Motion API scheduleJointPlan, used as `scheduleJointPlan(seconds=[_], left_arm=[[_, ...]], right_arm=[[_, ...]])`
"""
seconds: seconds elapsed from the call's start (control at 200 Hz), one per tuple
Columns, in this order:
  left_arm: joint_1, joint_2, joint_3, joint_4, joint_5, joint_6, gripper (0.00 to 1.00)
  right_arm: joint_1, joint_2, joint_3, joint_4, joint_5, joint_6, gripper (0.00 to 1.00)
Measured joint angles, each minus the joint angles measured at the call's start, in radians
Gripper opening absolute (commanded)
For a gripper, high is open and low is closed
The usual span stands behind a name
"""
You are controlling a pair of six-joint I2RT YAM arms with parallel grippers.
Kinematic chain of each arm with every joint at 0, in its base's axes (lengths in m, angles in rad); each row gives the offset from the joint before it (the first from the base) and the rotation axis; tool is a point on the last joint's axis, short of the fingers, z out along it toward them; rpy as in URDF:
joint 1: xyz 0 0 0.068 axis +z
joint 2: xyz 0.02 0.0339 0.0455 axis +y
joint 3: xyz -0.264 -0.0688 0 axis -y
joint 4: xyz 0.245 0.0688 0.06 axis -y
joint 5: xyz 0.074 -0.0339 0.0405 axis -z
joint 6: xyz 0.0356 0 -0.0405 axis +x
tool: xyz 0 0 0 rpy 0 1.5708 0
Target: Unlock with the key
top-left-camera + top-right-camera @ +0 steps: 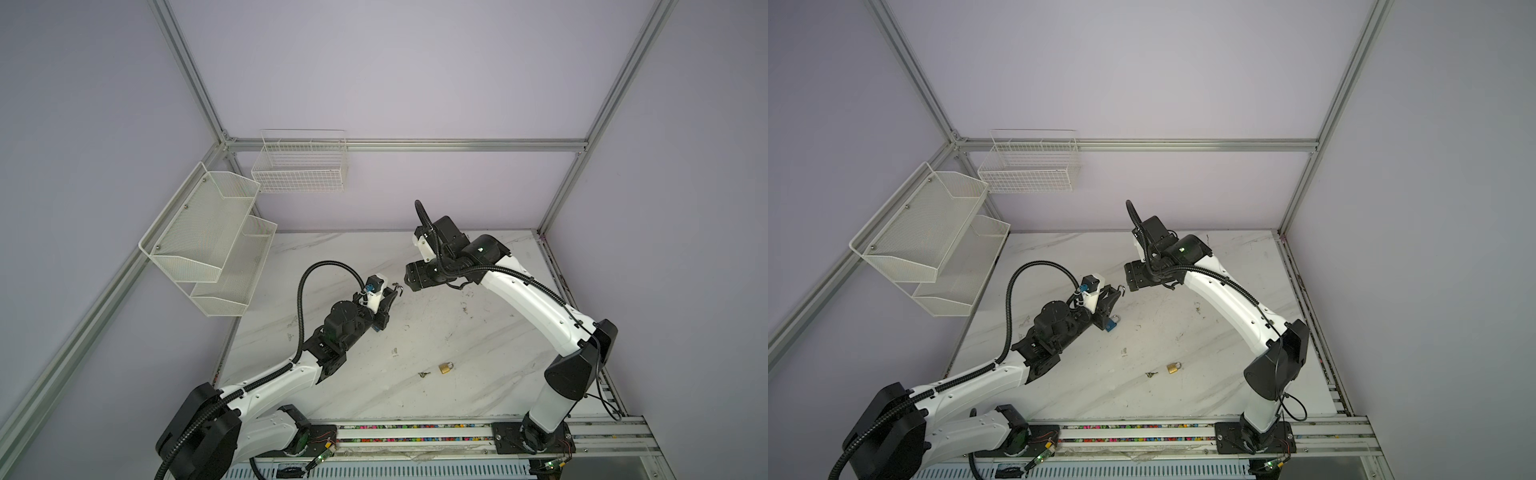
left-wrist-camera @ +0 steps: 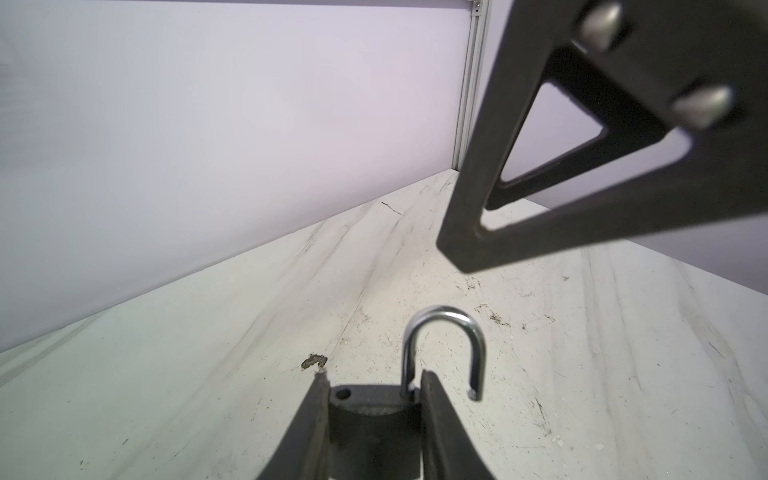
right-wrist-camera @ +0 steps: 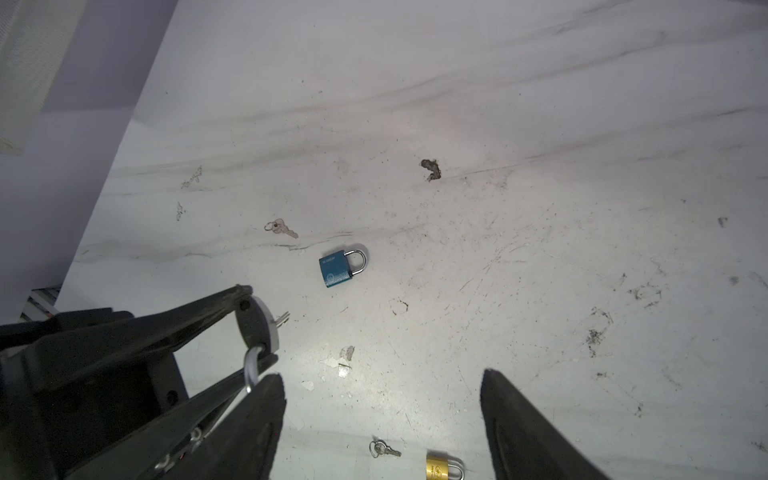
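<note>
My left gripper (image 2: 374, 380) is shut on the body of a dark grey padlock (image 2: 374, 419). Its silver shackle (image 2: 442, 353) stands swung open, one end free. In both top views this gripper (image 1: 395, 291) (image 1: 1117, 291) hangs above the table's middle. My right gripper (image 3: 380, 399) is open and empty, close to the held padlock (image 3: 253, 324); in a top view its tips (image 1: 409, 278) almost meet the shackle. A small silver key (image 3: 282, 319) pokes out from behind the padlock body; whether it sits in the lock I cannot tell.
On the marble table (image 1: 478, 332) lie a blue padlock (image 3: 343, 268), a loose key (image 3: 282, 228), a brass padlock (image 1: 445, 367) and a ringed key (image 1: 424, 374). A white mesh shelf (image 1: 199, 249) and a wire basket (image 1: 299, 166) hang on the left and back walls.
</note>
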Motion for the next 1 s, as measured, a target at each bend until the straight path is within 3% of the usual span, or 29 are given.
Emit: scheduleJointPlan(seconds=[0.38, 1.005], left_arm=[[0.000, 0.000, 0.000, -0.026, -0.021, -0.003, 0.00], [0.000, 0.000, 0.000, -0.034, -0.042, -0.009, 0.00]], right_arm=[[0.021, -0.010, -0.053, 0.050, -0.063, -0.028, 0.78], [0.021, -0.004, -0.100, 0.065, -0.055, -0.044, 0.78]])
